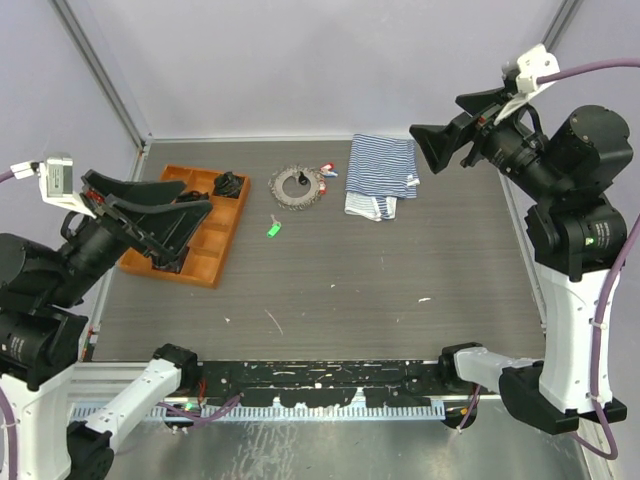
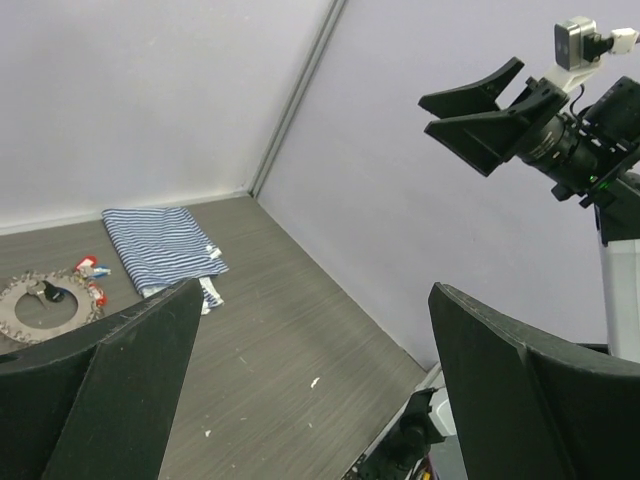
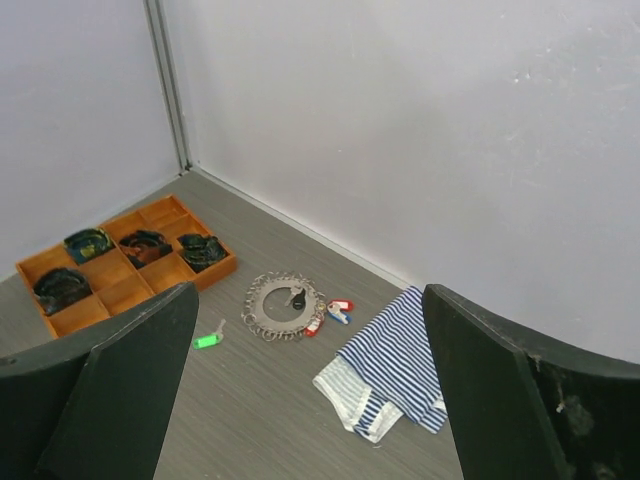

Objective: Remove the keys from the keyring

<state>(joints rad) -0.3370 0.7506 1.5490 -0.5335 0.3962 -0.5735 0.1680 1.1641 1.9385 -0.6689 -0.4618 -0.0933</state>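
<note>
1 green key (image 1: pixel 273 228) lies apart from keyring (image 1: pixel 283 190).

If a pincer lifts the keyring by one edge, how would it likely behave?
The keyring looks like a flat, solid ring with small loops around its edge, so it would probably keep its shape and lift as a disc. The keys at its edge would likely dangle. Pushed, it should slide and keep its shape, not roll.

The left arm (image 1: pixel 130 225) hides part of the orange tray (image 1: pixel 205 262). The keys (image 3: pixel 340 305) by the keyring (image 3: pixel 262 318) — about three.
</note>
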